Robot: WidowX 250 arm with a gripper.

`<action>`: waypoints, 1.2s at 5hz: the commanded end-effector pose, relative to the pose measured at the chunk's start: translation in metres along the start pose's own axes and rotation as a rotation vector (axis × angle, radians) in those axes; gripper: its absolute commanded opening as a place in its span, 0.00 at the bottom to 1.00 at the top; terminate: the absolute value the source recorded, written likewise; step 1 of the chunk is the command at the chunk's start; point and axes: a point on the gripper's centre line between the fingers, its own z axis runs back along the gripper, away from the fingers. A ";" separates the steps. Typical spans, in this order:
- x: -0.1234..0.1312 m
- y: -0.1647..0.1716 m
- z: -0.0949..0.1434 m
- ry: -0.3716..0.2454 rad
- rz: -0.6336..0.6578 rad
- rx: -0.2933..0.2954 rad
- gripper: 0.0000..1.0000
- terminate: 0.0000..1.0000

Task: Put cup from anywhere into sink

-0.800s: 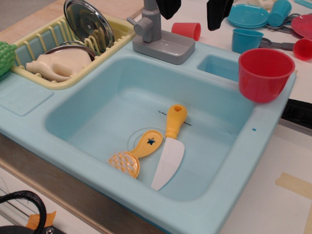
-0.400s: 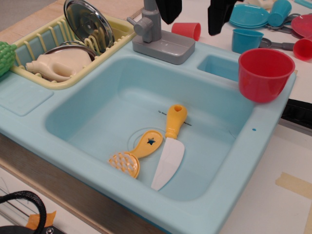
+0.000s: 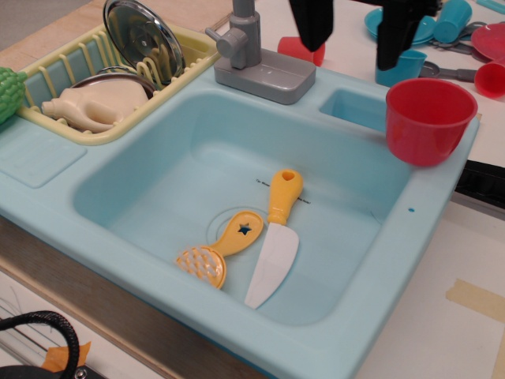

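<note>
The large red cup (image 3: 428,120) stands upright on the right rim of the light-blue sink (image 3: 394,260), beside the small side compartment (image 3: 353,106). My gripper (image 3: 353,43) hangs open and empty at the top of the view, above the side compartment and left of the cup. Its two black fingers (image 3: 312,24) point down, wide apart. The basin holds a toy knife (image 3: 276,237) with a yellow handle and a yellow strainer spoon (image 3: 219,251).
A grey faucet (image 3: 252,55) stands at the sink's back edge. A yellow dish rack (image 3: 102,79) with a metal lid and a cream bottle sits at the back left. Smaller red cups (image 3: 300,49) and blue cups (image 3: 402,67) and plates lie behind the sink.
My gripper has moved down and to the right, toward the side compartment and the large red cup. Nothing else has moved.
</note>
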 end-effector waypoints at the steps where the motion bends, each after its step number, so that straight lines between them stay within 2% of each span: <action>1: 0.011 -0.015 0.000 -0.012 -0.033 -0.048 1.00 0.00; 5: 0.008 -0.019 -0.039 0.121 0.000 -0.146 1.00 0.00; 6: 0.004 -0.018 -0.046 0.159 0.042 -0.145 0.00 0.00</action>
